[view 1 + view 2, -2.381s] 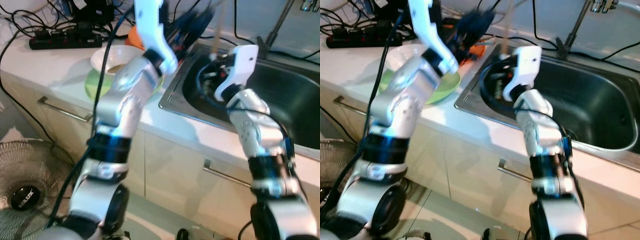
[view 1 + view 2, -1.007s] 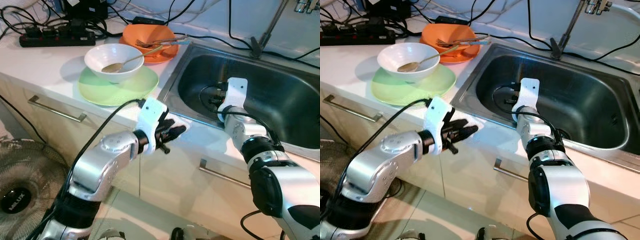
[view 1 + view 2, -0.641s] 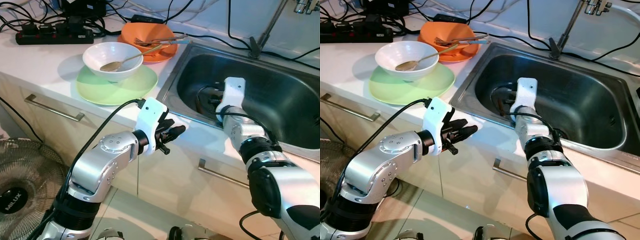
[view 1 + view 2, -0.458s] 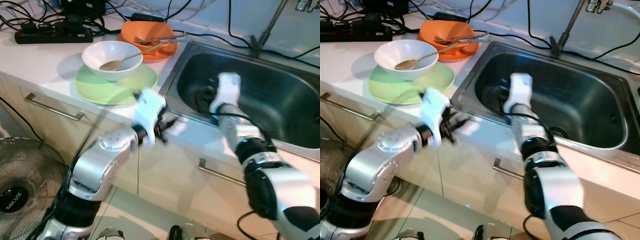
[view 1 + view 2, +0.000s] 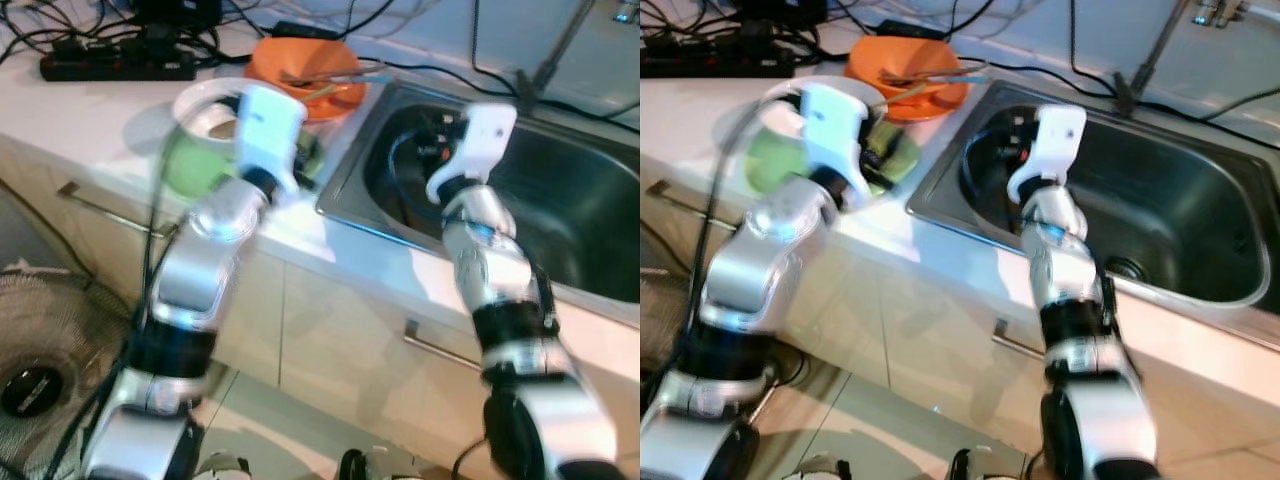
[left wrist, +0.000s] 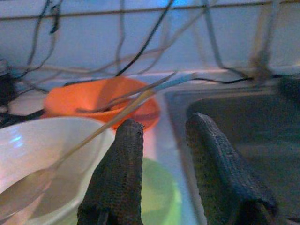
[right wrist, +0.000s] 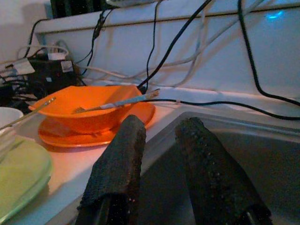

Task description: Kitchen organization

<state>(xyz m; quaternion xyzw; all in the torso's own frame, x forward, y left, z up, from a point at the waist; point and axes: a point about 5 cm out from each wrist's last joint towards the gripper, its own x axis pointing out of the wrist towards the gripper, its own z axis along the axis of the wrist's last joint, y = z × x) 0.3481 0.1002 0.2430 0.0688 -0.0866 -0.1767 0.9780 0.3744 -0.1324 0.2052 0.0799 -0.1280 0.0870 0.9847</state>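
Note:
A white bowl [image 5: 203, 104] with a spoon [image 6: 56, 157] in it sits on a green plate [image 5: 186, 160] on the counter. Behind them an orange bowl [image 7: 86, 110] holding a fork [image 7: 117, 101] and other cutlery rests on an orange plate [image 7: 89, 137] beside the steel sink [image 5: 570, 205]. My left gripper [image 6: 165, 124] is open and empty, held low over the green plate next to the white bowl. My right gripper [image 7: 161, 123] is open and empty over the left part of the sink, pointing toward the orange bowl.
A black power strip [image 5: 115, 65] and tangled cables lie along the back of the counter. The faucet stem [image 5: 547, 55] rises behind the sink. Cupboard handles [image 5: 110, 208] run below the counter edge. A floor fan [image 5: 38, 335] stands at lower left.
My left arm has come down low over the green plate. My right gripper has come down slightly and opened. The view has shifted a little.

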